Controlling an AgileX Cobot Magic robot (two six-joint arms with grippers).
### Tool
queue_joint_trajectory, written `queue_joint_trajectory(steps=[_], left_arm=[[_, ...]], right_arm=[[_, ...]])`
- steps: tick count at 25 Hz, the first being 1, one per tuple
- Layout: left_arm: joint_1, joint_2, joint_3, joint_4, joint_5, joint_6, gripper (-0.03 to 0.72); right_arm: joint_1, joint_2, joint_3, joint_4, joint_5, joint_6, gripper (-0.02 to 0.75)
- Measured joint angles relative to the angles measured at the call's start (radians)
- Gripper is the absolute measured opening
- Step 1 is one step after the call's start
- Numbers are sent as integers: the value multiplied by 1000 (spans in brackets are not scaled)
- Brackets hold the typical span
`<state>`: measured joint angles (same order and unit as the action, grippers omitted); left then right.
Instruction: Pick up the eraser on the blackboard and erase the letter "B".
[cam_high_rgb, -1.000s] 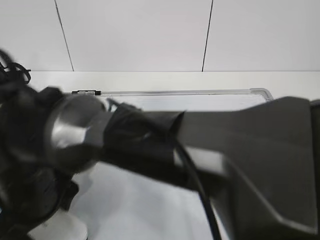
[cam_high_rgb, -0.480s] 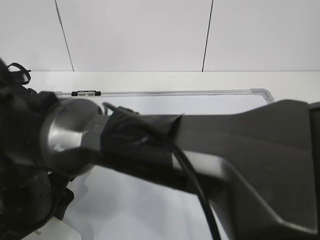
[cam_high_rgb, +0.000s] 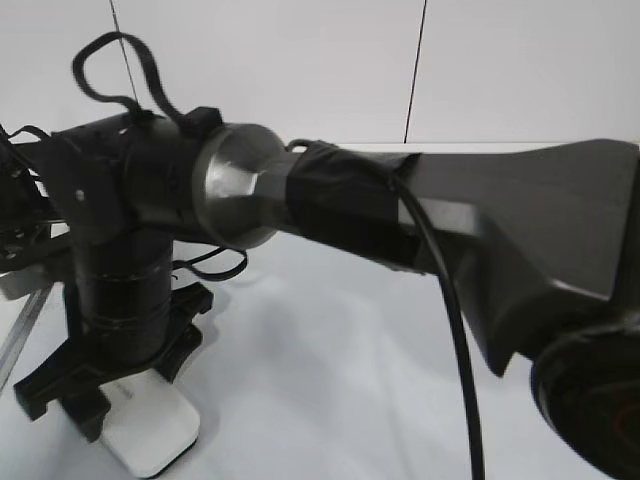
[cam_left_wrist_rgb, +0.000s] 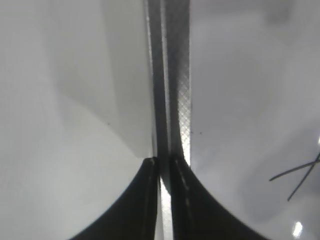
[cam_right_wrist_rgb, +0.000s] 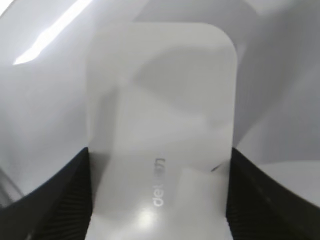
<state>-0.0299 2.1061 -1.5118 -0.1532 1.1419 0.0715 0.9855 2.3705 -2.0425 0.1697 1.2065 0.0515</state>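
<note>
Hiding most blackboard (cam_high_rgb: 330, 380): right arm (cam_high_rgb: 480, 230).

The right arm (cam_high_rgb: 420, 220) stretches across above the blackboard (cam_high_rgb: 330, 370), blocking passage there; beneath and beside it, the board surface lies open.
</note>
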Motion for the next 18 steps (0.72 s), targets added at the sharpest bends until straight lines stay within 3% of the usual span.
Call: queue_joint_trajectory(steps=[18], left_arm=[[0,0,0,-4,0,0,49]], right_arm=[[-37,-78,40,-120,21,29,533]])
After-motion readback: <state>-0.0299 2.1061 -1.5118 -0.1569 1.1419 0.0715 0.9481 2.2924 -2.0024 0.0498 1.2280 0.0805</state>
